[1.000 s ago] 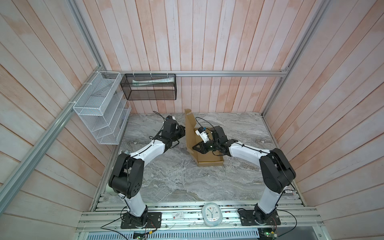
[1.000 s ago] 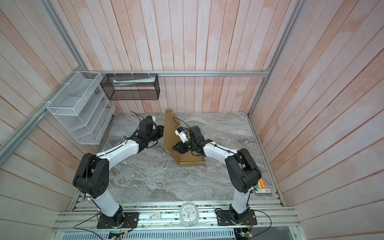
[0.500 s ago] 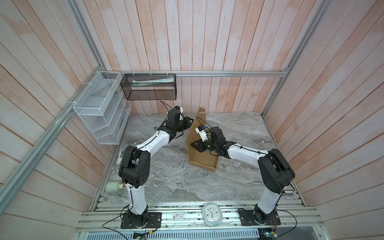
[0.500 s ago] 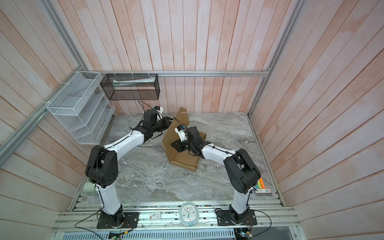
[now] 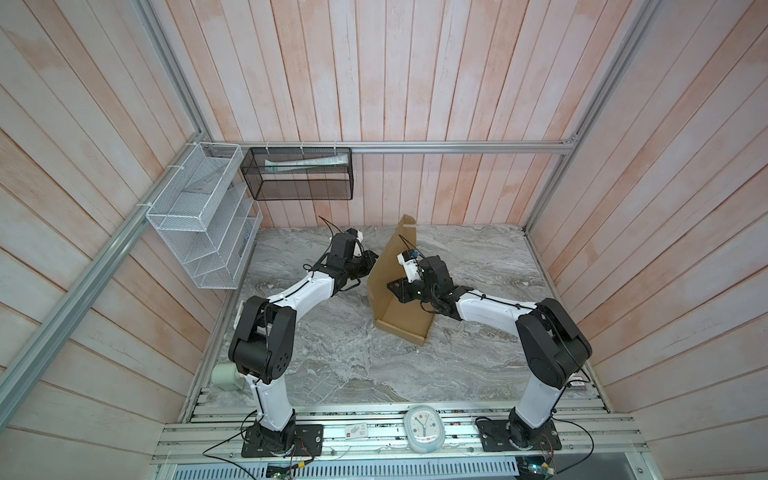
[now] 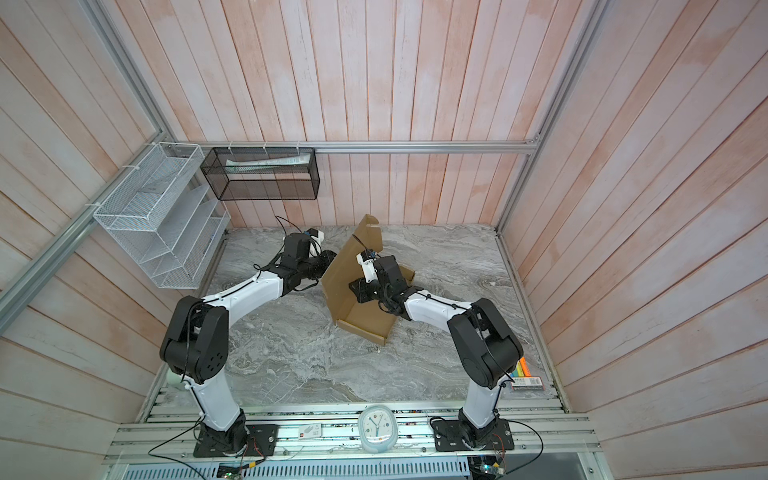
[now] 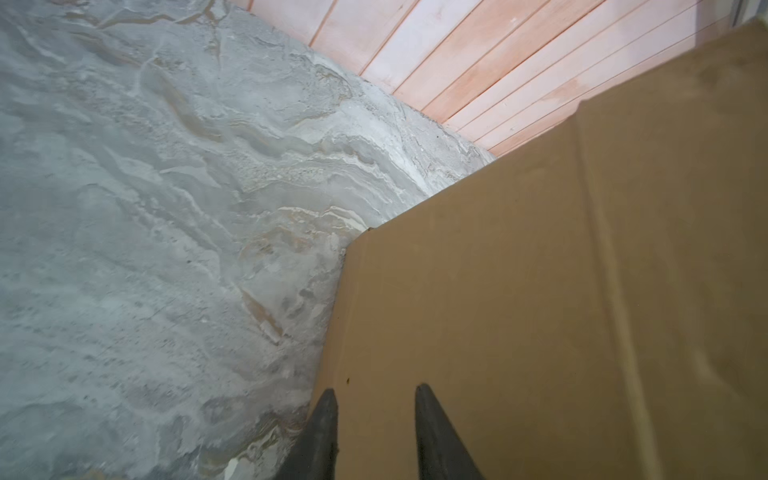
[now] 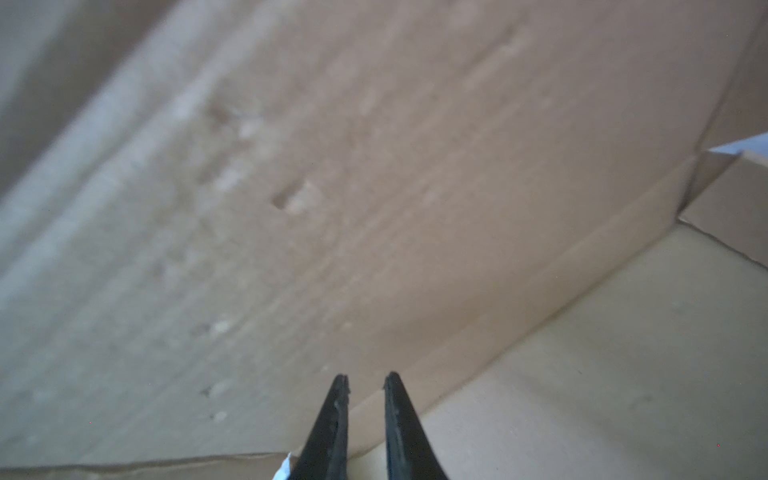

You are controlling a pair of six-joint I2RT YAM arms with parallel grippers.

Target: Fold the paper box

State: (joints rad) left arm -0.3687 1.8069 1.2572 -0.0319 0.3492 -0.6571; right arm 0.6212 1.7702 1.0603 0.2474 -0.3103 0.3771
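Along the left wall we see a white wire rack (image 5: 199,220), and beside it a black mesh basket (image 5: 299,178) hangs on the back wall. Below them the grey marbled counter (image 5: 353,365) carries the paper box (image 5: 405,320), which sits near the middle, a little toward the back.

Coming from the left, the left claw (image 5: 371,266) reaches the outer face of the box's tall flap (image 5: 388,266), low down near its edge. From the left wrist camera we see the left claw (image 7: 374,390) with its two fingers apart and nothing between them. The brown flap (image 7: 540,291) fills the space just ahead. We cannot tell whether the tips touch it.

That flap stands up steeply from the left side of the box, while the base lies flat on the counter with a low wall along its near edge.

On the right, the right claw (image 5: 392,286) is inside the box, above the base. Its wrist camera shows the right claw (image 8: 365,376) parted by a narrow gap, empty, aimed at the crease where flap meets base.
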